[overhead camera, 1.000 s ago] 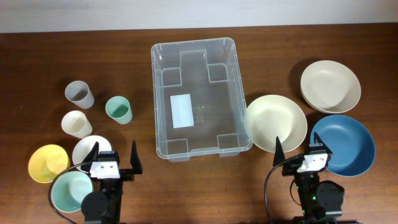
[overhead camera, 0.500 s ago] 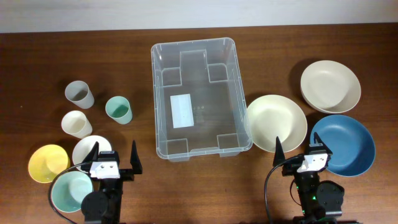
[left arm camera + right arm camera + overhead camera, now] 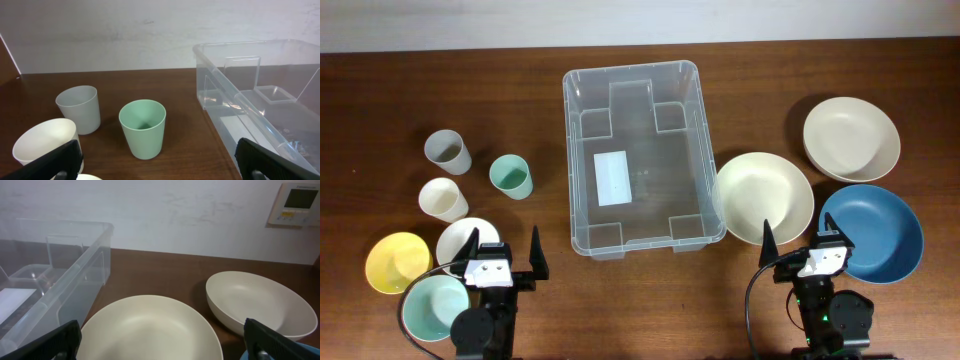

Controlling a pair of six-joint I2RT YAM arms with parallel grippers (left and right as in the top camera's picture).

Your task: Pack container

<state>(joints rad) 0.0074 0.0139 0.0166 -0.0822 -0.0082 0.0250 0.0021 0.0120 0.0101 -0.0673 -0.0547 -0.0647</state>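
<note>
Above the dark brown wooden bench (image 3: 640,300), the left pincer (image 3: 504,245) hovered nearest the robot, off the near left corner of the large clear rectangular plastic container (image 3: 570,160). Its two black fingers gaped wide apart, clamped on nothing. The right pincer (image 3: 800,245) hovered off the container's near right corner, likewise spread and empty. Left of the container and nearer than its front wall, a pale mint round bowl (image 3: 433,305) lay closest in. A yellow round bowl (image 3: 396,262) and a small white round bowl (image 3: 460,240) lay just beyond it. To the container's right at about that depth sat a deep blue round bowl (image 3: 875,230). A wide cream round bowl (image 3: 764,197) lay just beside the container's near right corner. The container itself stood at mid-bench between the two groups, its long sides running away from the robot, a white label flat on its base. Level with its left wall stood a cream plastic cup (image 3: 442,199), then a green plastic cup (image 3: 510,176) closer to the container, then a grey plastic cup (image 3: 448,151) farthest back, all upright and apart. To the container's far right rested a beige round bowl (image 3: 851,138).
</note>
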